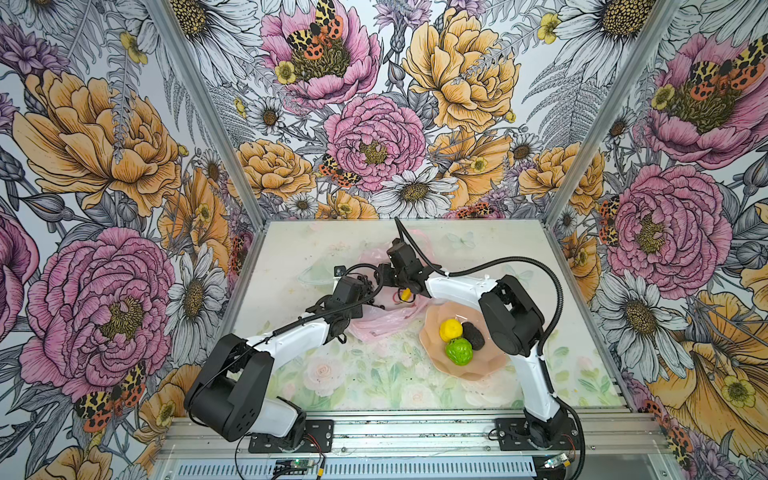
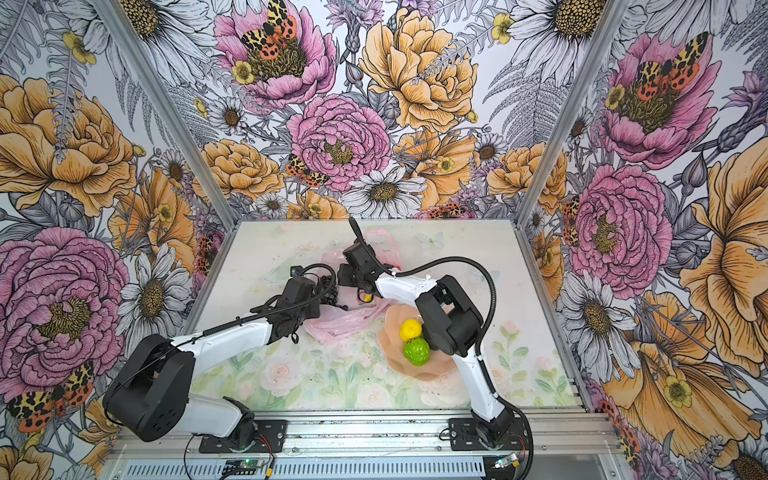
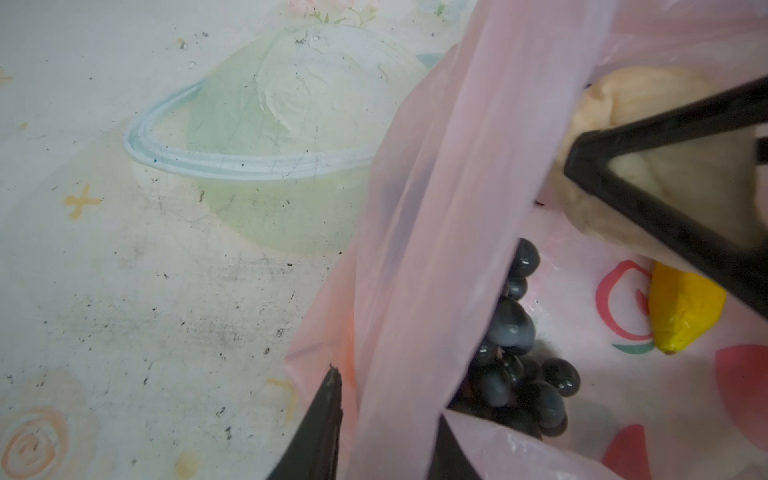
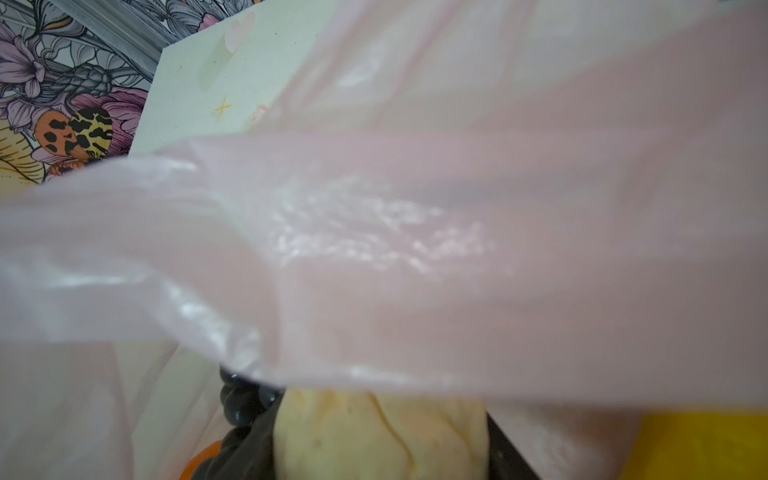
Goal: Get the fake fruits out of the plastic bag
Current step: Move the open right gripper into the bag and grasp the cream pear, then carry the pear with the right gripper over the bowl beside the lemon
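In a top view: bag point(image 1: 376, 328) at center, dish point(image 1: 478, 370) at its 4 o'clock holding lemon point(image 1: 451, 329), green fruit point(image 1: 458, 351), avocado point(image 1: 473, 336). Left wrist: left gripper point(image 3: 388, 399) pinching bag edge; grapes point(image 3: 511, 328), banana point(image 3: 681, 311), pear point(image 3: 631, 108) inside bag. Right wrist: right gripper point(image 4: 374, 432) jaws flank pear, can't tell if squeezing.

Robot lab test cell, aluminium posts point(image 1: 609, 112), floral wallpaper walls point(image 1: 374, 124), left arm point(image 1: 291, 340) and right arm point(image 1: 534, 374) bolted to a slotted rail point(image 1: 415, 435), bare circuit board point(image 1: 291, 462).
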You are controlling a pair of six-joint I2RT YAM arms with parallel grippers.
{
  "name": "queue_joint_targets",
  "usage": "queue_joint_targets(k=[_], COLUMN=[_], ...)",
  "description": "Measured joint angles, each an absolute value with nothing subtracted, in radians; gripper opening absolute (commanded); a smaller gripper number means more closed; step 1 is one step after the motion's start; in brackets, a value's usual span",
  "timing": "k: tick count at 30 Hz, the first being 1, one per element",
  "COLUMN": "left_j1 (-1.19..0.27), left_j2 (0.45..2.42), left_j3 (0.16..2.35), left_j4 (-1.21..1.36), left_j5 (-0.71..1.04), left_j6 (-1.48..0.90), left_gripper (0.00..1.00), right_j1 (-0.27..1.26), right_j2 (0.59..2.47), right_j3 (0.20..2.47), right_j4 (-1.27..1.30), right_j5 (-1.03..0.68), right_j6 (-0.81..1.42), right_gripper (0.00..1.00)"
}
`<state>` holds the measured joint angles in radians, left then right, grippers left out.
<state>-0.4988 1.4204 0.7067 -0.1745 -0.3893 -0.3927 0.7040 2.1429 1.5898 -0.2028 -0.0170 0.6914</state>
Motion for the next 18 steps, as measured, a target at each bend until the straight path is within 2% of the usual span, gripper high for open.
queue_joint_targets(k=[11,18], left_j1=[-0.499,-0.499], left_j2=[1.420,1.420], left_j3=[0.707,0.707], left_j4=[-0.175,-0.175], left_j5=[-0.389,-0.389], left_j6=[-0.393,-0.393], left_gripper=[0.28,0.28], right_j1=[0.704,0.704], right_j2=[1.806,1.677], right_j3=[1.472,1.393], right_j4=[-0.517,-0.744], right_j5=[-0.047,-0.032], right_j6=[0.438,0.310], right_gripper=[0.47,0.46])
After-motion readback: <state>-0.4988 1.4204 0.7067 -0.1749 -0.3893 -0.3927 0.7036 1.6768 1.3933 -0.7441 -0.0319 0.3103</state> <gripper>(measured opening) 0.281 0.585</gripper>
